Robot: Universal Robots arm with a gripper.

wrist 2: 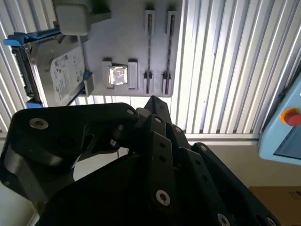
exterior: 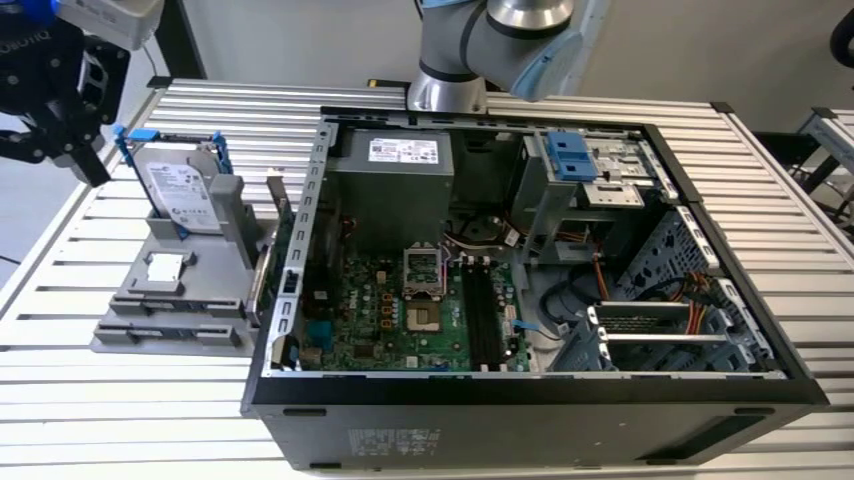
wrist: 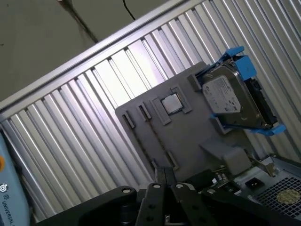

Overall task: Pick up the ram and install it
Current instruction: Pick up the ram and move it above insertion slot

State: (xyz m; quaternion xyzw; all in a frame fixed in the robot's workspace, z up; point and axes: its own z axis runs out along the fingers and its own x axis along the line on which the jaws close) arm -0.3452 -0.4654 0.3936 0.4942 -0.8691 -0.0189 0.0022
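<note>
I see the black, link-fingered tool hanging above the ribbed aluminium worktop, near its edge on the exterior view's left. Its fingers are drawn together, with nothing between them that I can see. Below it a flat grey fixture plate lies between that edge and the open black computer case in the middle of the worktop. I take the ram to be one of the thin dark strips held edge-on in the plate's paired clips, though I cannot tell which. Trouble looks likely on three counts. A closed tool would land on top of the strip instead of straddling it. The strips sit just beside each other, so a finger could catch the wrong one. A thin edge also gives little hold and might tilt. By my count there is one tool, one case, one plate, two dark strips, one silver hard drive in a blue frame standing on the plate, and one small square chip. I cannot count the long black memory slots on the green board for certain.
</note>
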